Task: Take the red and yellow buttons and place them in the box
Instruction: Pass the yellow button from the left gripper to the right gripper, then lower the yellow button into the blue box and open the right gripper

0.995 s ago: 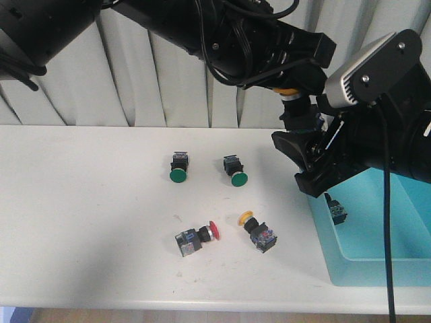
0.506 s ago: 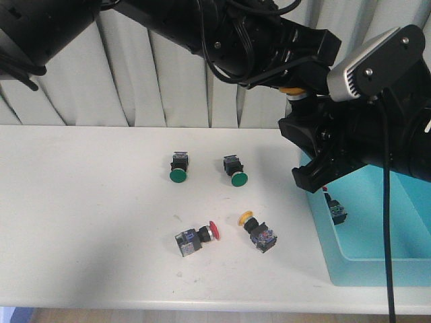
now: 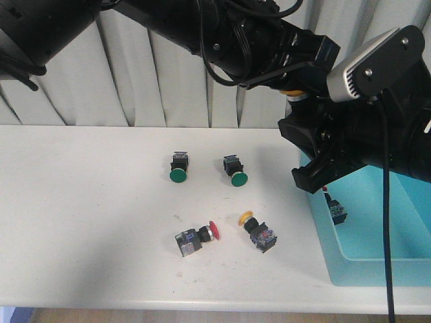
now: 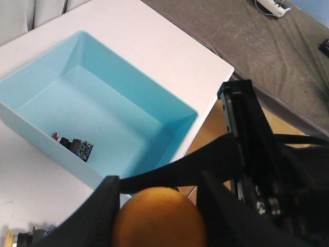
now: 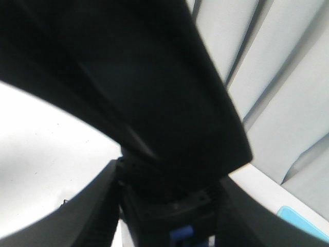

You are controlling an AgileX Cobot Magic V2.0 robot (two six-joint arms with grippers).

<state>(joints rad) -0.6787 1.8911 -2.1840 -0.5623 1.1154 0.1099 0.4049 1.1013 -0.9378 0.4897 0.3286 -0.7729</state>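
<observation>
Yellow mushroom cap of a held button [image 4: 159, 218], seen between the two dark fingers [image 4: 100, 216] of the left gripper [image 4: 157, 226]; the jaws stand narrow, closed on this button. In the front view the same cap [image 3: 291, 92] shows as a thin yellow edge under the left arm [image 3: 222, 33], above the table's far right part and near the box's [image 3: 377, 262] far left corner. Its body is hidden, so its long axis cannot be told.

On the white table [image 3: 87, 222] lie two more of the task's switches. The red button [image 3: 196, 238] lies on its side, long axis roughly left to right, cap [image 3: 213, 231] pointing right and slightly away from the robot. Just beside it, apart, the yellow button [image 3: 257, 231] also lies on its side, long axis diagonal, cap [image 3: 246, 217] pointing to the far left, body toward the near right.

Inside the turquoise box, against its left wall, rests another button [image 3: 335, 211], its red cap [image 4: 54, 136] barely visible in the left wrist view.

Farther back stand two green buttons [image 3: 178, 166] [image 3: 235, 170], caps toward the robot.

The right gripper [image 3: 316, 168] hangs at the box's left wall; its jaws stand narrow, and the right wrist view is filled by a dark blurred mass.
</observation>
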